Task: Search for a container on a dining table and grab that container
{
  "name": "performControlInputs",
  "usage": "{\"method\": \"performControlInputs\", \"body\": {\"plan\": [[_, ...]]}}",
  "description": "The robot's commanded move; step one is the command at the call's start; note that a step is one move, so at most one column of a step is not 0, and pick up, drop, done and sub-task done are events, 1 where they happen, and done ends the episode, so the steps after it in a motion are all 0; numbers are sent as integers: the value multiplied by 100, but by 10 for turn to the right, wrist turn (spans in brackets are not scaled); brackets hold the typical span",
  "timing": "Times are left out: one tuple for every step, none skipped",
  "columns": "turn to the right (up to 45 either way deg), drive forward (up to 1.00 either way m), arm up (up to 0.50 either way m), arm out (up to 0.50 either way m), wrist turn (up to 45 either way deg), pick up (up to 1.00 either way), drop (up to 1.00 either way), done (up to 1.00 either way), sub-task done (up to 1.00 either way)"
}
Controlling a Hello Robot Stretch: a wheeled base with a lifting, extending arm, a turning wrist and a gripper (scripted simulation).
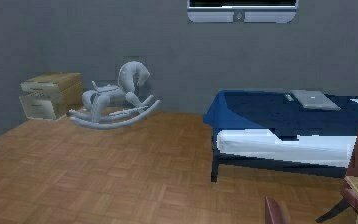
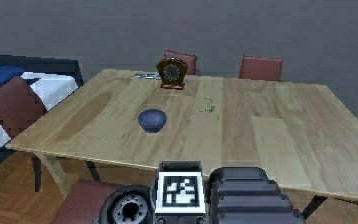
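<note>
A light wooden dining table (image 2: 277, 135) spans the arm side view. Near its middle sits a dark blue bowl (image 2: 152, 120). Farther back stand a brown round clock-like object (image 2: 171, 72) and a small pale glassy item (image 2: 209, 103). At the bottom edge a white marker square (image 2: 182, 190) sits between dark blocks. The gripper's dark body (image 2: 127, 208) lies left of it. I cannot make out its far end, so I cannot tell whether it holds anything.
Reddish-brown chairs (image 2: 12, 105) (image 2: 260, 67) (image 2: 180, 62) ring the table. In the forward view a blue bed (image 1: 287, 120) carries a laptop (image 1: 312, 99). A grey rocking horse (image 1: 117, 95) and a small wooden nightstand (image 1: 49, 95) stand by the wall beyond bare wood floor.
</note>
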Motion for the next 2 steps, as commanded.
{"method": "performControlInputs", "body": {"plan": [[0,0,0,50,0,0,0,0,0],[0,0,0,0,450,0,0,0,0]]}}
